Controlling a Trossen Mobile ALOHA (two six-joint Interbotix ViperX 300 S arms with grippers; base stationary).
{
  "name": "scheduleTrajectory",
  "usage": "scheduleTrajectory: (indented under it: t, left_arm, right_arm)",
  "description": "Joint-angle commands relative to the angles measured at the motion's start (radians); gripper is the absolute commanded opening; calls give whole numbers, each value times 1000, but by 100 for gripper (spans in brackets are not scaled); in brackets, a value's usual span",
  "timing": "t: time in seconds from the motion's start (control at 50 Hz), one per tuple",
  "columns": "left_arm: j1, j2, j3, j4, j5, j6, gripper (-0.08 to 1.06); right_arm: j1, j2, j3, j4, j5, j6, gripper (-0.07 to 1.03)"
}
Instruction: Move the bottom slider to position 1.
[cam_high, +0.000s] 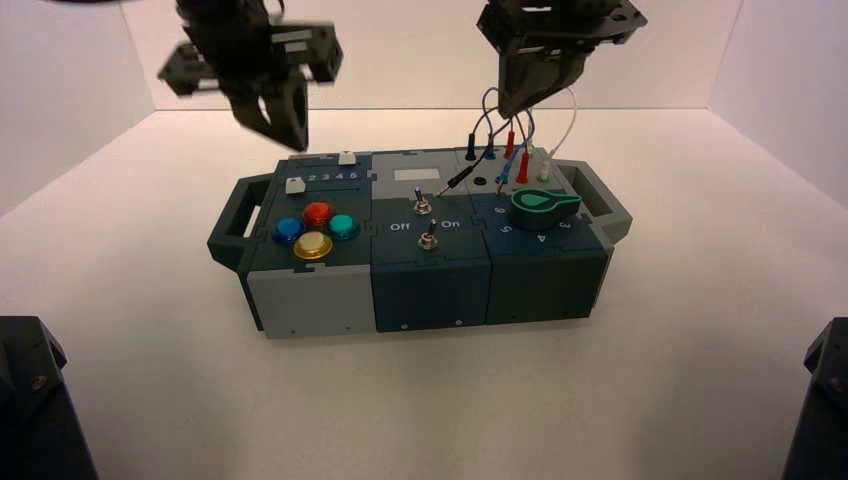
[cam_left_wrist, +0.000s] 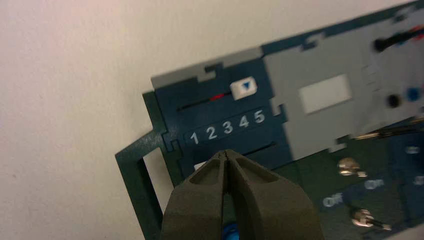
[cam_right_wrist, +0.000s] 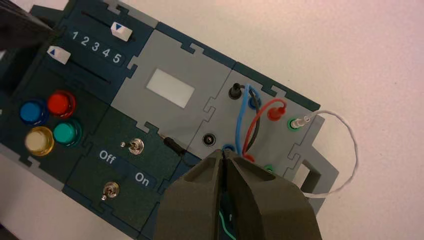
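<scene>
Left gripper hangs over the slider end of the box, clenched, fingertips together, grasping nothing. Bottom slider, one white knob, sits below the tool and apart from it, on the robot's side of the tips in the high view; the fingers partly hide it in the left wrist view. Its blue triangle points across its track to the number row; the track has its long axis parallel to the row and runs from the knob toward the 5 end. Knob is at the 1 end, by position 1. Count: 2 sliders, the other being the top slider, under the tool on the far side of the numbers, toward the 5 end, its triangle facing the row; 5 digits, 1 each. To the robot's side of the tool: 4 buttons, 1 red, 1 blue, 1 green, 1 yellow. Right of the tool: 2 toggle switches and 1 green-topped knob. Right gripper idles above the wire section, closed and empty.
</scene>
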Motion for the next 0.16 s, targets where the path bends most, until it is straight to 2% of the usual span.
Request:
scheduleTrajectory:
  t: [0.02,0.16]
  left_arm:
    - [3,-60,-23,2,-2,0,-3]
    - [3,-60,-23,0,2,0,-3]
  right_arm:
    - [5,-29,-31,-2,-3,-2,-2]
    - [5,-32,-34,-2,0,0,-2]
